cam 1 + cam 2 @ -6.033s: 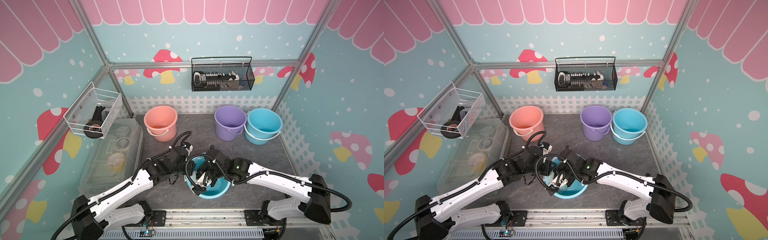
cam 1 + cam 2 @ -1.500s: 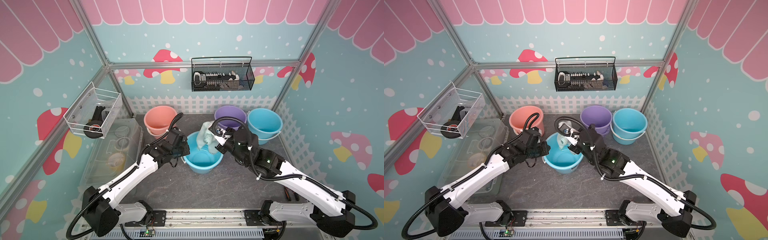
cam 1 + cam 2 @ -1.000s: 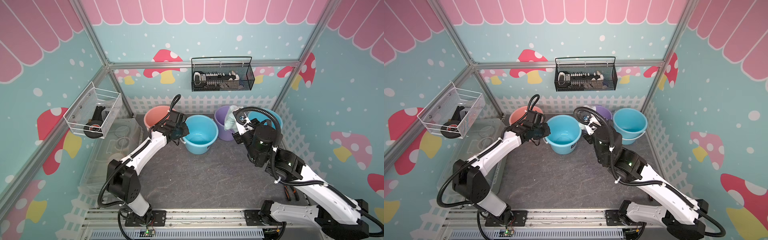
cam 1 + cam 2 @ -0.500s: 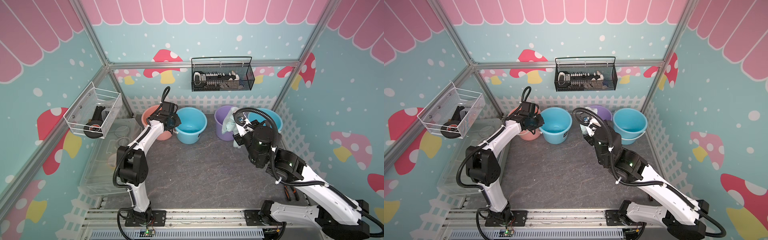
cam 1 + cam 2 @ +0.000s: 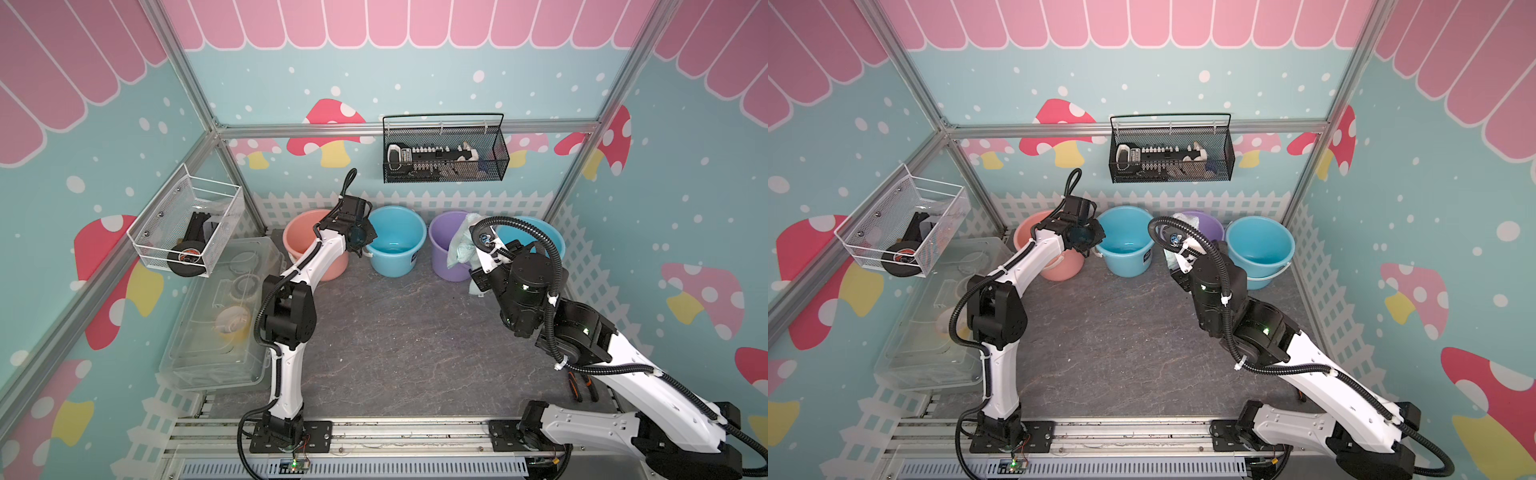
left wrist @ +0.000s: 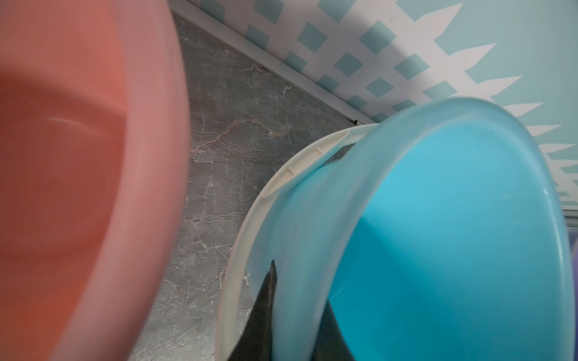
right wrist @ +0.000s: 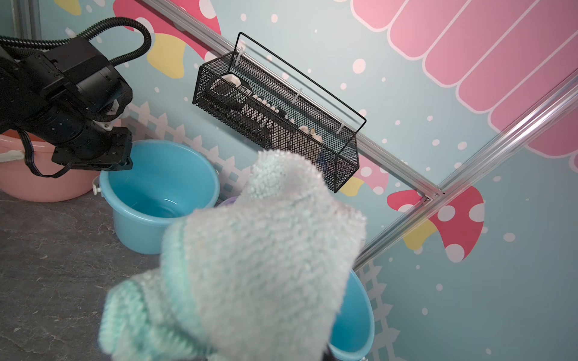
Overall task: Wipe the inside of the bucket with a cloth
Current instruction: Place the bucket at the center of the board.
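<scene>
Clamping the bunched cloth point(image 5: 459, 249) between closed jaws, the right pincer point(image 5: 477, 251) hangs near the purple bucket point(image 5: 444, 266); the blue bucket point(image 5: 395, 266) stands upright on the surface point(image 5: 395, 332) just to its left, mouth up, its rim pinched by the almost-shut left pincer point(image 5: 368, 244).

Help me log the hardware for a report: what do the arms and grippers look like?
Both the left arm and right arm have white links between bulky black joints, with ribbed black cable hoses tied alongside. The left gripper is black and blocky; green lights glow on the right arm.
</scene>
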`<control>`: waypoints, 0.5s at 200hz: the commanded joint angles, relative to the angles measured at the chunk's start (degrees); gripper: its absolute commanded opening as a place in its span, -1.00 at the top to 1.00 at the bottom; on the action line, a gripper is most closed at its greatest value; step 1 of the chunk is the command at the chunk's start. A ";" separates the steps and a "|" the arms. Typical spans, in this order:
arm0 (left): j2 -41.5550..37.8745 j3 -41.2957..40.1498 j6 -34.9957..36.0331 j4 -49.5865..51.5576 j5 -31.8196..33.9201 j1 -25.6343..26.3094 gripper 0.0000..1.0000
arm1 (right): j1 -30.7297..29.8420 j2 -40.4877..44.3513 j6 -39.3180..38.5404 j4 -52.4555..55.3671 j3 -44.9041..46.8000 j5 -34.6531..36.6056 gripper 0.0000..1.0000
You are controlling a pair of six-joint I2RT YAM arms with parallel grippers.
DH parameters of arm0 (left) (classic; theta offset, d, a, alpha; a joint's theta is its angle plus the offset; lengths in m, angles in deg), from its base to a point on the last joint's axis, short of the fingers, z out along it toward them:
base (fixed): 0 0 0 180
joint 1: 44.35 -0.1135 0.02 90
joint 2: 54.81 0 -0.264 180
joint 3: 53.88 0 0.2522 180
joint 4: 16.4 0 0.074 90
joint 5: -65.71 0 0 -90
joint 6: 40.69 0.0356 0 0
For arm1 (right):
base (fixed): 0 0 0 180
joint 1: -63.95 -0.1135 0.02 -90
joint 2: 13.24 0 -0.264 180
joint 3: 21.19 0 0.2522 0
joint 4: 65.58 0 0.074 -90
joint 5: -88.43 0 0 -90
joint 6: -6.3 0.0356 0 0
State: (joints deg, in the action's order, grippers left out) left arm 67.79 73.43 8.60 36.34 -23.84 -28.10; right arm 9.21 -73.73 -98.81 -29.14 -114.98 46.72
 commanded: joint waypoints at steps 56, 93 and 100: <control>-1.51 5.38 0.48 4.90 5.08 -0.47 0.34 | 1.28 0.51 0.35 1.21 -0.02 2.68 1.00; -3.78 6.34 0.91 7.40 6.52 -0.49 0.25 | 3.68 -0.48 0.89 3.22 -1.30 1.77 1.00; -4.74 5.87 0.74 7.42 6.50 -0.43 0.25 | 4.07 -0.57 1.00 3.52 -1.51 1.84 1.00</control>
State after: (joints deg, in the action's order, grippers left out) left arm 67.53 77.96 9.06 41.24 -19.65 -28.25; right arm 11.99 -73.97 -99.25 -26.85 -114.70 48.31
